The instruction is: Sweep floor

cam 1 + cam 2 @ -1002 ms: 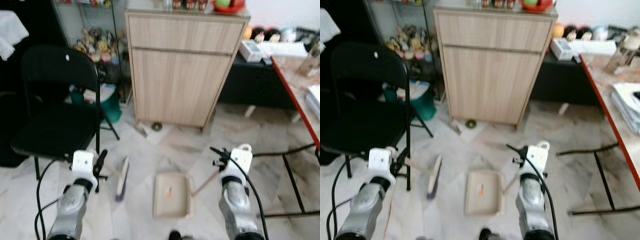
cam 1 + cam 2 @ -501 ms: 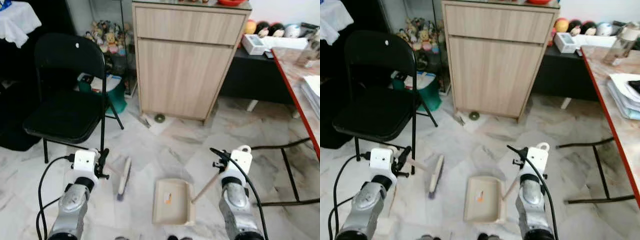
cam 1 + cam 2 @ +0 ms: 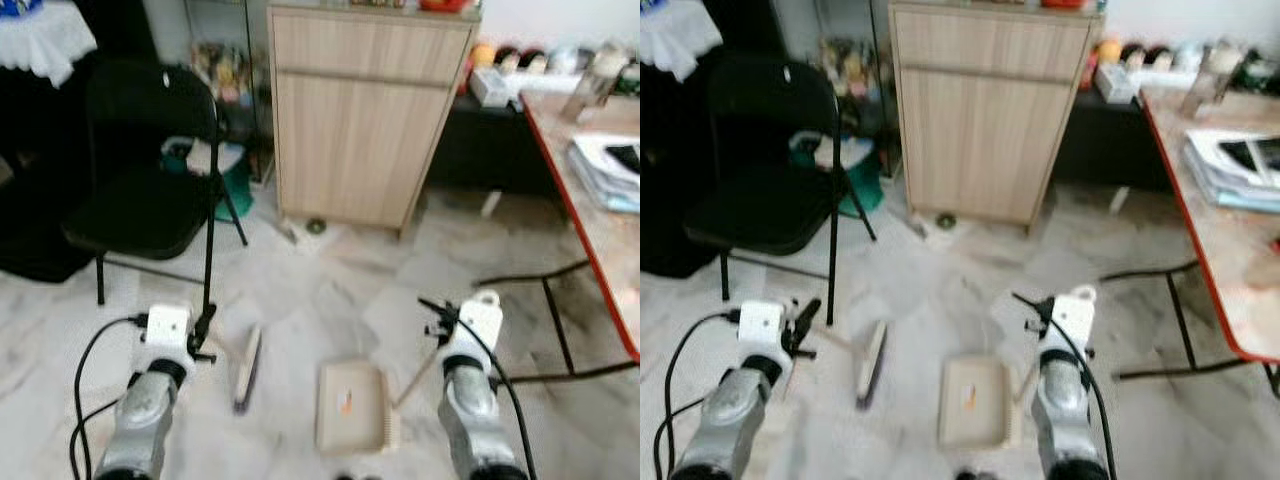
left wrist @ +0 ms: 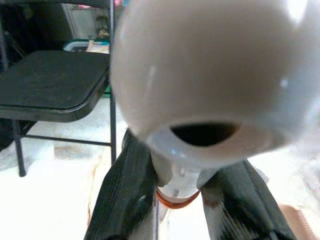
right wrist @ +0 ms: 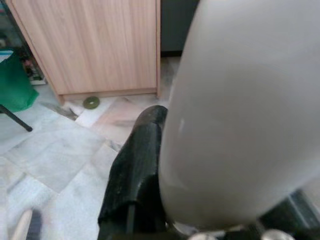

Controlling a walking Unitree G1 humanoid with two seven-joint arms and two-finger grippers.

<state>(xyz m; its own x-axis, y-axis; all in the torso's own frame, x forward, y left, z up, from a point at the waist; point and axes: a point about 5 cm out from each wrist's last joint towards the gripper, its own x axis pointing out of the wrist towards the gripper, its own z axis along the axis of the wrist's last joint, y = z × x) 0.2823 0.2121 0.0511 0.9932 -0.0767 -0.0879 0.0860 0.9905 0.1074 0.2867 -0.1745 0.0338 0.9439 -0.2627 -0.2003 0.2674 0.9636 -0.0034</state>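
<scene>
- Marble floor (image 3: 330,290); cabinet (image 3: 365,110) ahead, black chair (image 3: 150,170) left.
- Left gripper (image 4: 175,192) clamps the broom (image 3: 246,355) handle.
- Right gripper (image 3: 440,325) grips the dustpan (image 3: 350,405) handle.

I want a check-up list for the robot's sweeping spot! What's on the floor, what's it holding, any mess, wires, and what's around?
Surface: pale marble-look tile floor.
Job's things: brush with its head on the floor; beige dustpan beside it, something small and orange inside.
Clutter: small dark green round thing on the floor by the cabinet foot.
Grippers: left gripper shut on the brush handle; right gripper shut on the dustpan handle.
Cables: black cable looping along the left arm; another along the right arm.
Surroundings: black folding chair on the left, wooden cabinet ahead, red-edged table with papers on the right.
</scene>
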